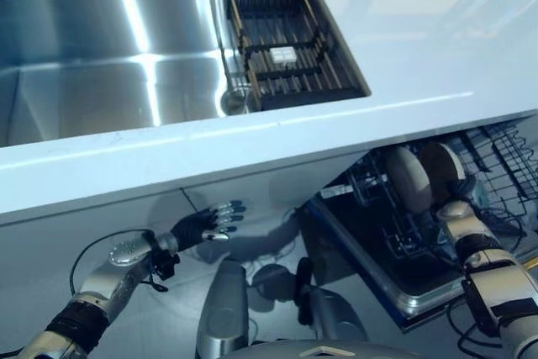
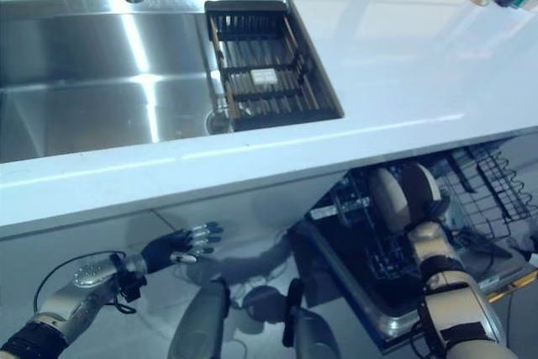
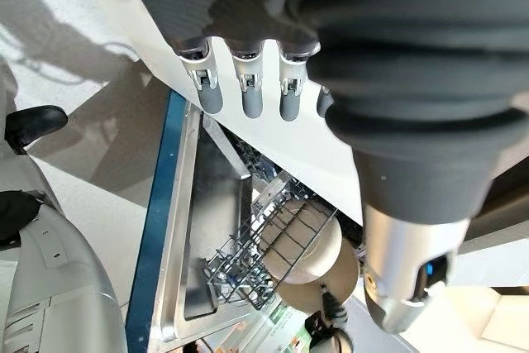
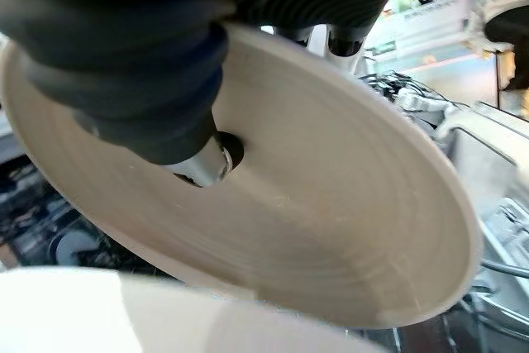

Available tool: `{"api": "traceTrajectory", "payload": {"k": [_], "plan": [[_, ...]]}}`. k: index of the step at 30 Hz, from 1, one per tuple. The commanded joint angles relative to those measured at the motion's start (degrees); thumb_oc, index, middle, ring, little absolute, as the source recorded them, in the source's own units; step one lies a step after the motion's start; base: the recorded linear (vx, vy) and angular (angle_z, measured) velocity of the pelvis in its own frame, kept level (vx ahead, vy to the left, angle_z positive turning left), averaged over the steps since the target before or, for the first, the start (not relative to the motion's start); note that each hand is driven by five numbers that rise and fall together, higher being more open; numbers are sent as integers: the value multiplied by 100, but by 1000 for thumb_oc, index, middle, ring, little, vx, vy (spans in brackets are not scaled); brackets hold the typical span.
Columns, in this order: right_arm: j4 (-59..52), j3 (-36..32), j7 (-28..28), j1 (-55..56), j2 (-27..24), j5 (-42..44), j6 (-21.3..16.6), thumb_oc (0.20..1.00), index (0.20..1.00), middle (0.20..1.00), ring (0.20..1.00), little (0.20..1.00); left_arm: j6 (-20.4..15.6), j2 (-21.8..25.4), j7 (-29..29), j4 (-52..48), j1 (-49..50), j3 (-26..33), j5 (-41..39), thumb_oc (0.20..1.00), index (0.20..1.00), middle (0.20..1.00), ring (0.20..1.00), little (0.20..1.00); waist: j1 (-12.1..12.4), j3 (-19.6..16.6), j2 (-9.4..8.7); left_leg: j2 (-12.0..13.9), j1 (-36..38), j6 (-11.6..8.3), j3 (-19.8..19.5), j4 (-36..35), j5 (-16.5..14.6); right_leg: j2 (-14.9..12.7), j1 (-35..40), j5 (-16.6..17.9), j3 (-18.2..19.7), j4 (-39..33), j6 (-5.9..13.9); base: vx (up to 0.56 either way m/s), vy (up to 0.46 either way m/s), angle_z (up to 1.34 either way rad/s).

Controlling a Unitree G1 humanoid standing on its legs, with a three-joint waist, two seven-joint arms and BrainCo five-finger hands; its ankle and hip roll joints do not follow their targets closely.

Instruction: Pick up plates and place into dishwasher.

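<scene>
a: where's the plate from where you sit?

b: my right hand [image 4: 157,113] has the round beige ceramic plate [image 4: 314,204]. in the right wrist view my thumb presses on its face and the fingers go round behind the rim, so it's pinched. from the head camera i see it standing upright on edge over the black wire dishwasher rack [image 1: 504,161], just beside a second round cream plate [image 1: 407,178] that already stands in the tines.

a: and the dishwasher itself?

b: the stainless, blue-edged dishwasher door [image 1: 378,250] is folded down under the pale blue-white countertop [image 1: 403,65], with the rack drawn out over it.

a: your left?

b: the left hand [image 1: 206,224] hangs low in front of the cabinet, below the counter edge, fingers straight and spread, holding nothing.

a: anything up top?

b: the stainless steel sink [image 1: 101,56], with a dark slatted drain basket [image 1: 286,48] at its right end.
</scene>
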Motion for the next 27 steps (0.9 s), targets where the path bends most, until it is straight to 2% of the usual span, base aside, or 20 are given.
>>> {"api": "traceTrajectory", "payload": {"k": [1, 5, 8, 17, 27], "plan": [[281, 211, -248, -393, -738, -34, 67, 200, 200, 200, 200, 200, -339, -41, 30, -536, -114, -96, -417, 1000, 1000, 1000, 1000, 1000, 64, -34, 280, 140, 67, 152, 334, -756, 448, -373, 109, 260, 28, 265, 230, -67, -10, 3], [291, 203, -405, -624, -803, 371, -158, 200, 200, 200, 200, 200, -453, -14, 55, -560, -182, -187, -526, 1000, 1000, 1000, 1000, 1000, 32, -13, 430, 96, 19, 131, 337, -813, 488, -445, 51, 214, -33, 284, 196, -47, 16, 0], [171, 94, -513, -667, -886, 504, -360, 200, 200, 200, 200, 200, -407, -114, 81, -632, -174, -156, -566, 1000, 1000, 1000, 1000, 1000, -22, -40, 545, 49, -33, 120, 316, -820, 485, -491, 5, 153, -44, 306, 163, -28, 52, -4], [138, 32, -649, -667, -1336, -112, -387, 200, 200, 200, 200, 200, -276, -483, 153, -928, 35, -169, -536, 1000, 1000, 1000, 1000, 1000, -156, -186, 940, -7, 13, 67, 342, -789, 407, -651, -3, 20, -34, 361, 177, 26, 60, -3], [138, 169, -729, -1009, -1811, -155, -488, 200, 200, 200, 200, 200, -503, -440, 211, -910, 46, -381, -730, 1000, 1000, 1000, 1000, 1000, -247, -144, 1117, 46, -86, -87, 299, -874, 510, -650, -49, -121, -112, 327, 159, -28, -5, -4]]}}
